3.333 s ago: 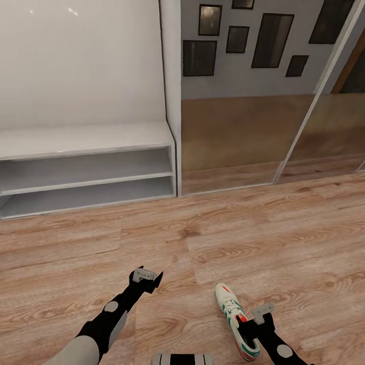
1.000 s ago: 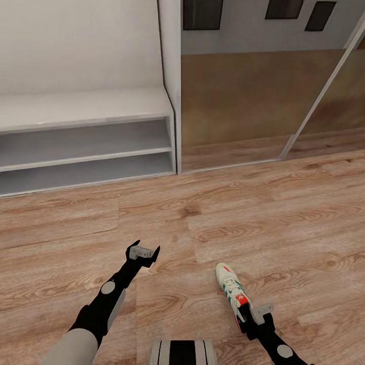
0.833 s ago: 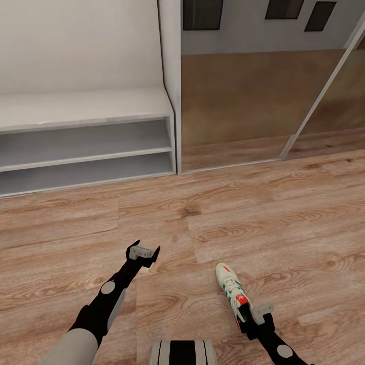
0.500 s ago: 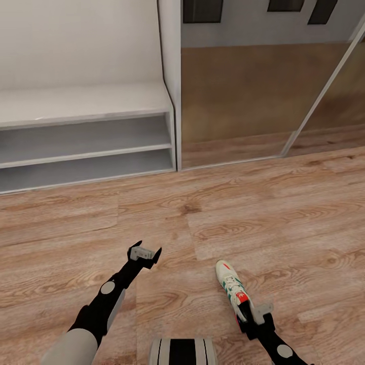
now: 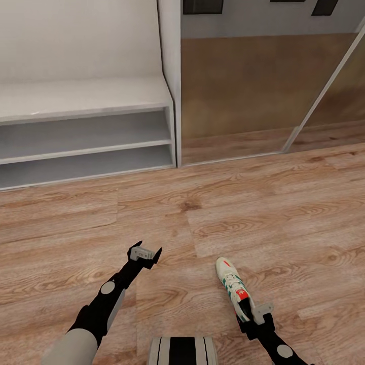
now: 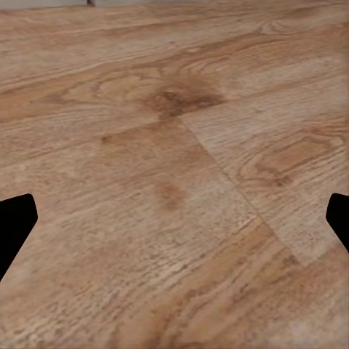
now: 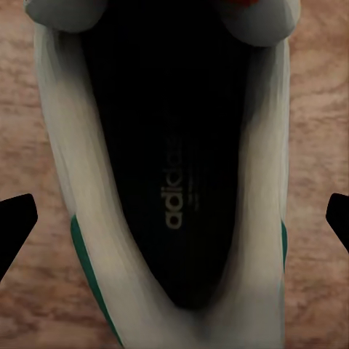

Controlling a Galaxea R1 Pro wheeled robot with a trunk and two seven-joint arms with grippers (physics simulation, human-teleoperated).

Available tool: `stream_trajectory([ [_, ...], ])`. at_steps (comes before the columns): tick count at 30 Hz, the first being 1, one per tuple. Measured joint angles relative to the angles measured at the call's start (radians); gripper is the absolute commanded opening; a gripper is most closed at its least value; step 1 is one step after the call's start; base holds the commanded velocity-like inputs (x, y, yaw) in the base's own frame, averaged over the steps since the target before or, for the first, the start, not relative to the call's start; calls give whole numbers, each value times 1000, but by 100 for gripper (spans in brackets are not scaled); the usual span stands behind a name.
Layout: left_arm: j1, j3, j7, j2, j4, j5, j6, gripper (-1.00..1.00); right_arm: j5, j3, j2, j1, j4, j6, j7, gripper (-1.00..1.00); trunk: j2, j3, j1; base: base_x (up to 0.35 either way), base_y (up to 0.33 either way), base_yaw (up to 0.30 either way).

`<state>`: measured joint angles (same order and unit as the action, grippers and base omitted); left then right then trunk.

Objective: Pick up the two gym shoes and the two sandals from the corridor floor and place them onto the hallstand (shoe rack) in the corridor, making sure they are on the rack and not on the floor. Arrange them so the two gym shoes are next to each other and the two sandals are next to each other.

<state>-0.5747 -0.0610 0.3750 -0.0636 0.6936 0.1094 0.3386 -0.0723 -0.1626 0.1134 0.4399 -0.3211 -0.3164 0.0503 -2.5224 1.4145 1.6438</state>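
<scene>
Hovering right tool [image 5: 252, 315], fingers spread, straddles the heel of the white green-striped lace-up sneaker [image 5: 232, 288]. Left tool [image 5: 144, 253], also spread, points forward over bare wood-plank floor [image 5: 263, 213].

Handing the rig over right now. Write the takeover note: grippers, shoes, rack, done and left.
Left gripper: open, empty, over bare floor.
Right gripper: open, at the heel end of one gym shoe, fingers either side of the heel opening in the right wrist view; not closed on it.
That shoe lies on the floor, toe pointing away from the robot.
Rack: ahead on the left; the shelves in sight hold nothing.
Done: nothing placed.
Left: grasp this shoe and rack it, then find the other gym shoe and both sandals and pair them up.
</scene>
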Motion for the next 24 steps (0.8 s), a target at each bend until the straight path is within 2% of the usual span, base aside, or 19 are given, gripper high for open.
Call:
stream_trajectory([
  [2, 0, 0, 0, 0, -1, 0, 0, 100, 0, 0, 0, 0, 0, 0, 0, 100, 0, 0, 0, 0, 0, 0],
  [7, 0, 0, 0, -1, -3, 1, 0, 100, 0, 1, 0, 0, 0, -1, 0, 100, -1, 19, 2, 0, 0, 0],
  [20, 0, 1, 1, -1, -6, 1, 0, 100, 0, 1, 0, 0, 0, -1, 0, 100, -1, 19, 2, 0, 0, 0],
  [24, 0, 1, 1, -1, -7, 2, -1, 100, 0, 1, 0, 0, 0, -1, 0, 100, -2, 35, 4, 0, 0, 0],
])
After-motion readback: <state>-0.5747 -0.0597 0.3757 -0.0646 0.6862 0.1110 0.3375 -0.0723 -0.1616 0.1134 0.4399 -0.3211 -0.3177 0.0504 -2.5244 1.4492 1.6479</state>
